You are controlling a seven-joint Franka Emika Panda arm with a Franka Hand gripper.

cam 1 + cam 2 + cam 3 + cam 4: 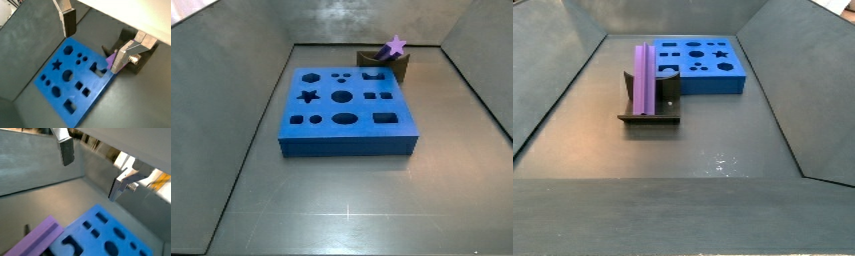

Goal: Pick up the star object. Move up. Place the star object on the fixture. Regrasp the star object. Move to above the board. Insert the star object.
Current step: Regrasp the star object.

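The gripper (93, 42) shows only in both wrist views: its two silver fingers (67, 17) stand wide apart with nothing between them, hanging above the floor and touching nothing. In the other wrist view the gripper (92, 170) is the same, one finger (65, 150) against the grey wall behind, its partner nearer the tray's bright edge. Neither side view shows the arm.

The bar (645, 78) lies along the fixture (651, 100), resting in its top and leaning on the upright; one end overhangs toward the board (700, 68). In a side view the bar (394, 45) shows end-on, its star tip poking above the fixture (388, 66), which stands just beside the board's (352, 140) far corner, close to the back wall. In a wrist view the bar (109, 61) is partly hidden behind a finger, next to the fixture (130, 52) and the board (60, 97). In the other, the bar (37, 240) runs beside the board (117, 240).

The star hole (306, 97) sits near the board's edge, on the side away from the fixture. The floor (345, 205) in front of the board lies open, with wide room to the sloping wall on one side only
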